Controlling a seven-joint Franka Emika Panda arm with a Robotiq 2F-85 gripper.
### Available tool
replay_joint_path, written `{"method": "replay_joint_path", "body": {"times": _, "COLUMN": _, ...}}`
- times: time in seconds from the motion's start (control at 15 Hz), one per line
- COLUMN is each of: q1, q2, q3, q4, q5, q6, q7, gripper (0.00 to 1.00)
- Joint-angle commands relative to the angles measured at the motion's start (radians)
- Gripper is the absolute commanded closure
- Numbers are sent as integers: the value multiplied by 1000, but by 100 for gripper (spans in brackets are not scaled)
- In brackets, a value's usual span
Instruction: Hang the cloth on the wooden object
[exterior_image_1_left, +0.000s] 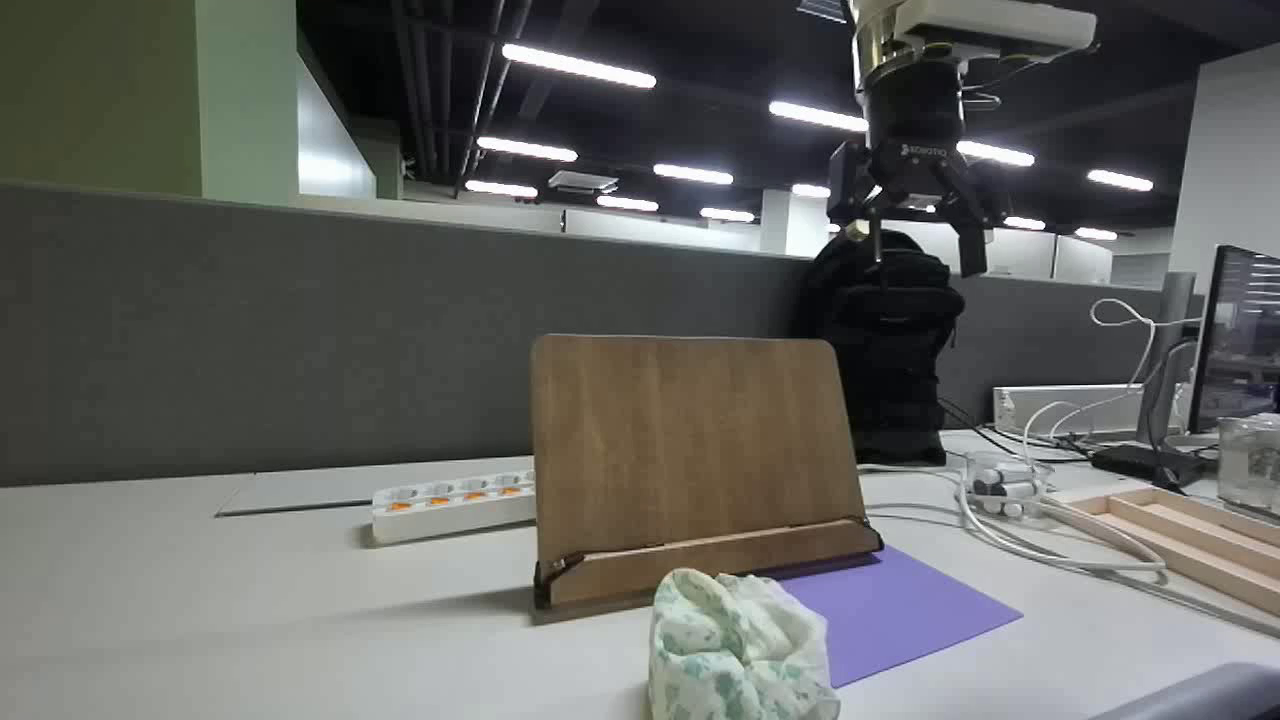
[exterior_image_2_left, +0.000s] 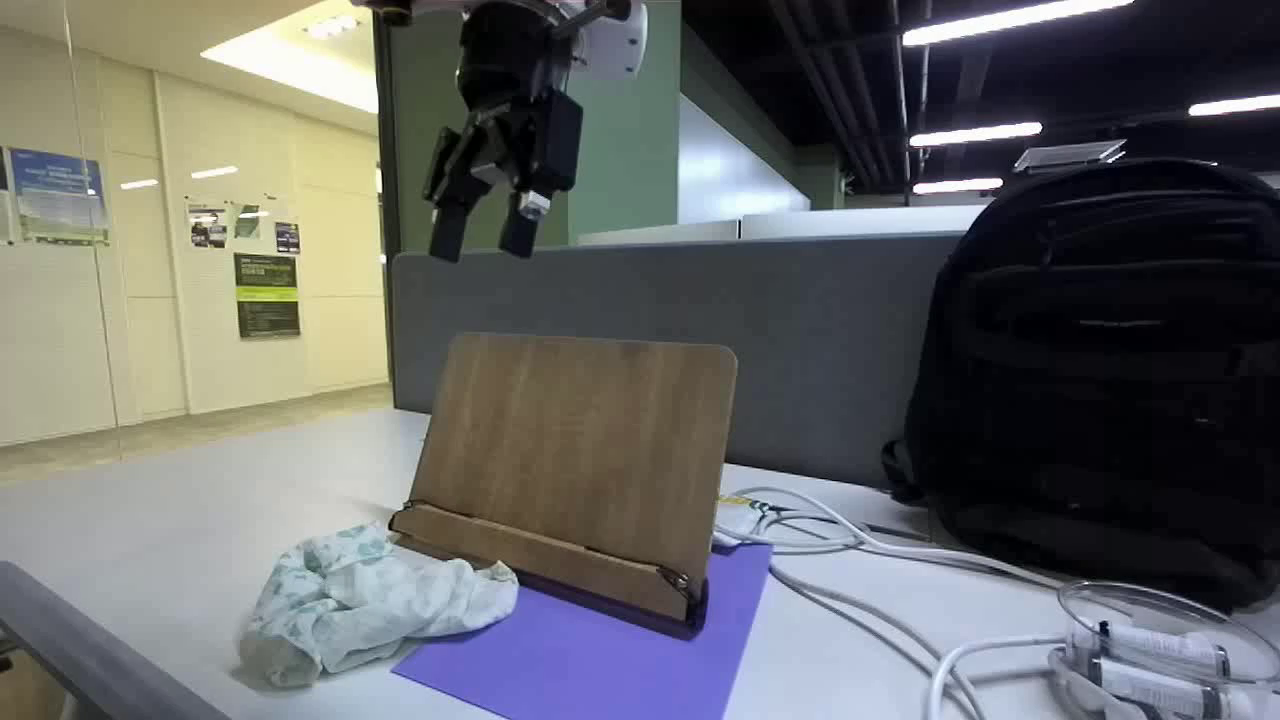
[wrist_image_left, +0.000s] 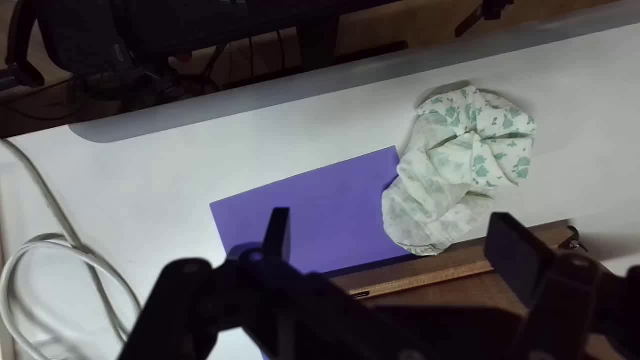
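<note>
The cloth, white with green leaf prints, lies crumpled on the table in both exterior views (exterior_image_1_left: 740, 650) (exterior_image_2_left: 370, 605) and in the wrist view (wrist_image_left: 460, 160). It sits in front of the wooden object, partly over a purple sheet. The wooden object is a brown board stand with a front ledge (exterior_image_1_left: 690, 440) (exterior_image_2_left: 580, 440), leaning back upright; its ledge and lower board show in the wrist view (wrist_image_left: 440, 295). My gripper (exterior_image_1_left: 925, 262) is open and empty, high above the stand, also seen in an exterior view (exterior_image_2_left: 483, 242). Its spread fingers (wrist_image_left: 391, 216) touch nothing.
The purple sheet (exterior_image_1_left: 910, 620) lies flat under the stand. A white power strip (exterior_image_1_left: 455, 510) is behind it. A black backpack (exterior_image_2_left: 1100, 390) stands by the grey partition (exterior_image_1_left: 300, 340). White cables (exterior_image_2_left: 880, 610), a clear container (exterior_image_2_left: 1160, 650) and a wooden tray (exterior_image_1_left: 1190, 540) lie beside.
</note>
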Motion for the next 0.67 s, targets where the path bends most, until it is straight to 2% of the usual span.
{"method": "replay_joint_path", "body": {"times": 0.0, "q1": 2, "q2": 1, "q3": -2, "q4": 1, "q5": -1, "q6": 1, "q7": 0, "gripper": 0}}
{"method": "replay_joint_path", "body": {"times": 0.47, "q1": 2, "q2": 1, "q3": -2, "q4": 1, "q5": -1, "q6": 2, "q7": 0, "gripper": 0}}
{"method": "replay_joint_path", "body": {"times": 0.6, "q1": -4, "q2": 28, "q3": 20, "q4": -21, "q5": -48, "q6": 63, "q7": 72, "gripper": 0}}
